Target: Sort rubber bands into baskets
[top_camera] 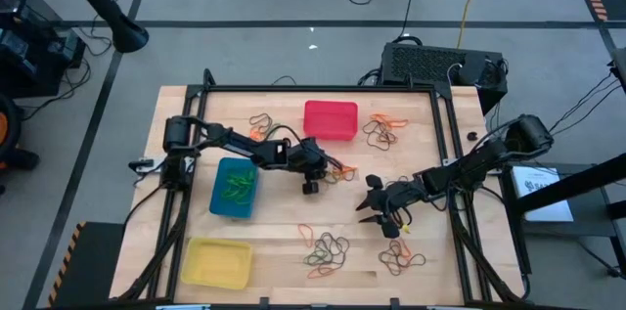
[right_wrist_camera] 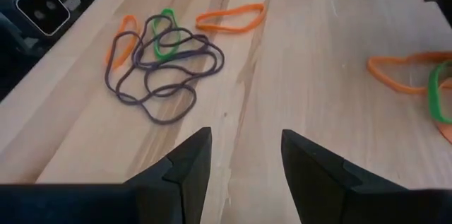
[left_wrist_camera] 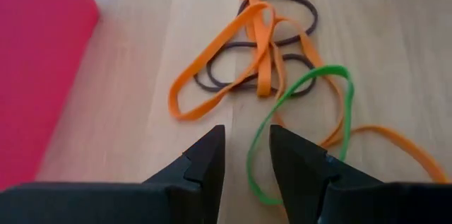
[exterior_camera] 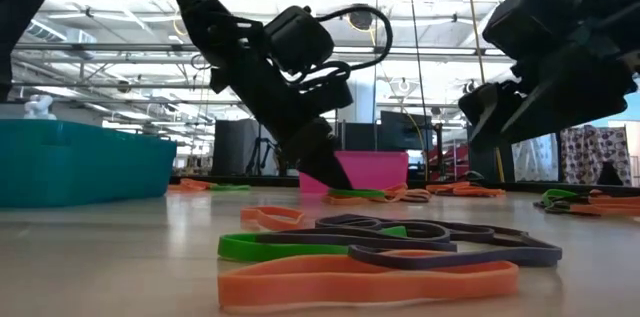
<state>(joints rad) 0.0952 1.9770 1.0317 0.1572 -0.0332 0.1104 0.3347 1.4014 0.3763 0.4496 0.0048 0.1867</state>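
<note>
3 baskets are counted: 1 red basket, 1 blue basket, 1 yellow basket. Rubber bands are too many and tangled for counting.

From my remote station, several items are only partly legible. In the low view the blue basket is cut off by the frame's left edge, and the red basket is partly hidden behind the left end effector; the right end effector runs out of frame at the top and right, though I can make out its fingertips there. The left wrist view crops the red basket to one corner, and a green rubber band passes behind one finger. Seen from above, the band clusters near the front edge of the surface are too small for me to count.
</note>
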